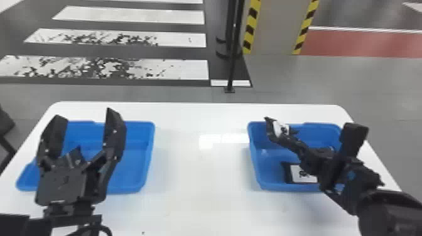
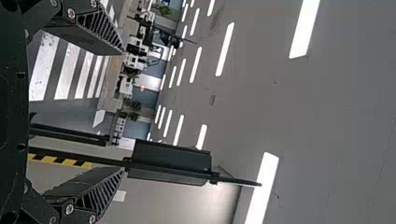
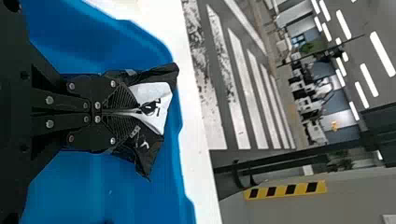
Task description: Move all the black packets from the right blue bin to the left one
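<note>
Head view: the right gripper [image 1: 287, 141] is over the right blue bin [image 1: 255, 163], its two fingers brought together on a black packet [image 1: 280, 128] with a white label. The right wrist view agrees: the fingertips meet on the packet, whose crumpled ends stick out past them on both sides. A second packet [image 1: 301, 175], also black with a white label, lies on the floor of the right blue bin, below the held one. The right gripper and its arm cross above that bin's right part, hiding some of its interior and near rim.

Well to the left of the right blue bin, the left gripper [image 1: 87, 116] stands with fingers spread wide and nothing between their tips, blocking part of the left blue bin [image 1: 146, 157]. A small dark shape shows between its finger bases; I cannot tell what it is. Both bins sit on a white table [image 1: 201, 119].
</note>
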Controlling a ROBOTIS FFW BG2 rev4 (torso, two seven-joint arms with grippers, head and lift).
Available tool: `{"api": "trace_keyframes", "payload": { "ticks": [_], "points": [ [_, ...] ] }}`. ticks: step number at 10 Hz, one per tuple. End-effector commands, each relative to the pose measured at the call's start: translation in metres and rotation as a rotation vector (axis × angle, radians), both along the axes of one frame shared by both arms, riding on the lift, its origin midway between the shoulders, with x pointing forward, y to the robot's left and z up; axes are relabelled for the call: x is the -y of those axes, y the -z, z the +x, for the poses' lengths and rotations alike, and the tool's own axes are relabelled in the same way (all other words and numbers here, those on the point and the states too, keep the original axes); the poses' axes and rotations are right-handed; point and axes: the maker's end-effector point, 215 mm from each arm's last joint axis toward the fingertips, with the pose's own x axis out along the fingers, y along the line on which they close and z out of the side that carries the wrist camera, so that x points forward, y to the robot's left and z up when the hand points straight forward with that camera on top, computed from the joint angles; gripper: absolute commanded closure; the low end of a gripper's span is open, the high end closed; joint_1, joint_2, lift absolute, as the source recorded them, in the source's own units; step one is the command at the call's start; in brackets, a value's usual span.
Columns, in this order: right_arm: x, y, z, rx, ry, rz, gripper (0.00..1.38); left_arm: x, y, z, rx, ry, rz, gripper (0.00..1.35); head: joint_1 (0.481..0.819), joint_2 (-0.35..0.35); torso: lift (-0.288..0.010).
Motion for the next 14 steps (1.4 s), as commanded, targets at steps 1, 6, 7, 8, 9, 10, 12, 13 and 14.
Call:
{"api": "trace_keyframes", "payload": {
  "ticks": [1,6,7,8,9,10,12,13,14],
  "points": [
    [-0.014,-0.049,0.003,0.131,-0.025,0.046,1.16,0.004,-0.004,0.0,0.012,0.018,-0.046,0.16,0.695,-0.051,-0.14],
    [-0.182,-0.16,-0.035,0.359,-0.373,0.251,1.16,0.063,-0.01,0.011,-0.005,0.2,-0.177,0.24,0.681,0.048,-0.14],
    [-0.201,-0.16,-0.041,0.36,-0.41,0.255,1.16,0.077,-0.007,0.015,-0.024,0.244,-0.161,0.27,0.672,0.076,-0.14],
    [-0.212,-0.157,-0.047,0.348,-0.43,0.271,1.16,0.087,-0.001,0.017,-0.05,0.275,-0.155,0.27,0.672,0.09,-0.14],
    [-0.227,-0.154,-0.053,0.335,-0.457,0.287,1.16,0.092,0.005,0.018,-0.072,0.295,-0.15,0.27,0.678,0.096,-0.14],
    [-0.241,-0.154,-0.06,0.325,-0.486,0.304,1.16,0.095,0.008,0.02,-0.084,0.305,-0.146,0.27,0.683,0.099,-0.14],
    [-0.264,-0.153,-0.071,0.308,-0.536,0.333,1.16,0.102,0.015,0.022,-0.109,0.328,-0.135,0.27,0.695,0.126,-0.14],
    [-0.27,-0.152,-0.074,0.3,-0.546,0.346,1.16,0.106,0.019,0.023,-0.122,0.341,-0.131,0.27,0.695,0.134,-0.14],
    [-0.276,-0.153,-0.079,0.293,-0.558,0.364,1.16,0.109,0.022,0.024,-0.135,0.351,-0.129,0.27,0.695,0.143,-0.14]
  ]
}}
